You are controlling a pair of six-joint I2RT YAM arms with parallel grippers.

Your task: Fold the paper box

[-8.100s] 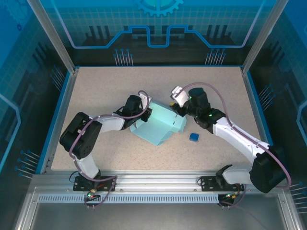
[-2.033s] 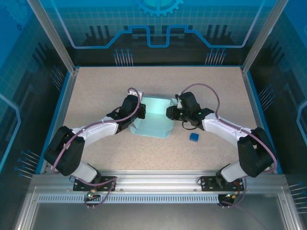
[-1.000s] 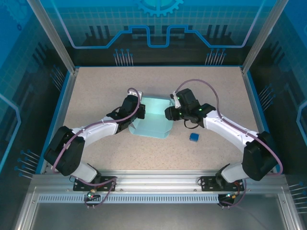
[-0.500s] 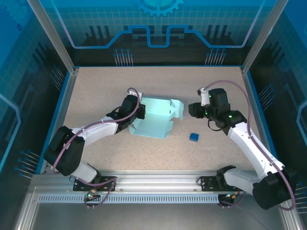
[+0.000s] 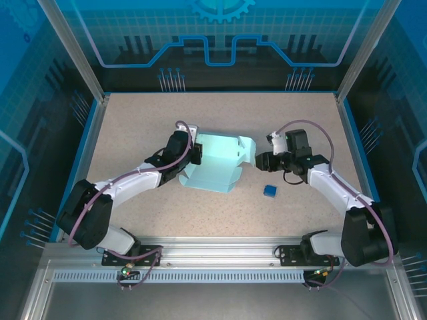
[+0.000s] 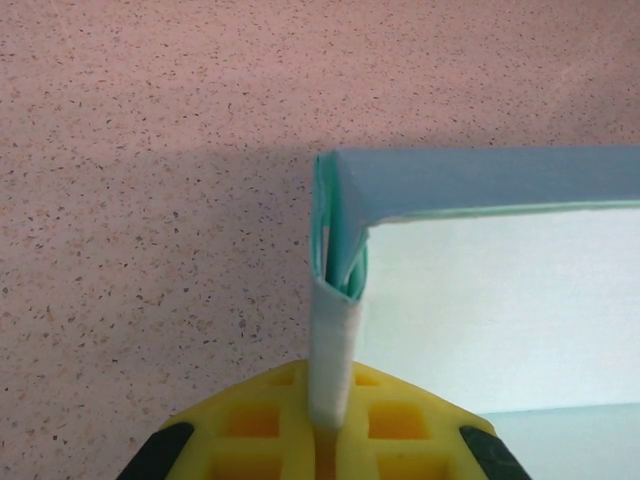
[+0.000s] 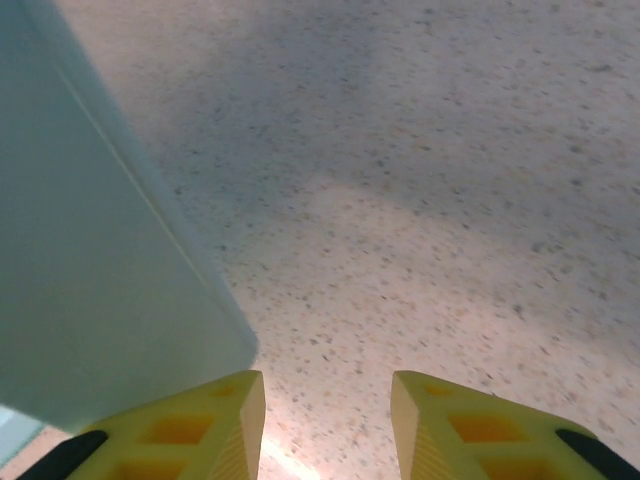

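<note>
Light falls evenly from above in the overhead view: the speckled bench (image 5: 133, 120) is bright and sharp, the arms (image 5: 133, 181) cast short soft shadows, and the paper box (image 5: 217, 163) glows pale, nearly washed out. From the left wrist, a broad soft shadow darkens the bench around the box; the left tool (image 6: 330, 435) is slightly blurred. From the right wrist, the box's flap is out of focus, a glaring patch lies just ahead of the right tool (image 7: 325, 405), and shade dims the far bench.
</note>
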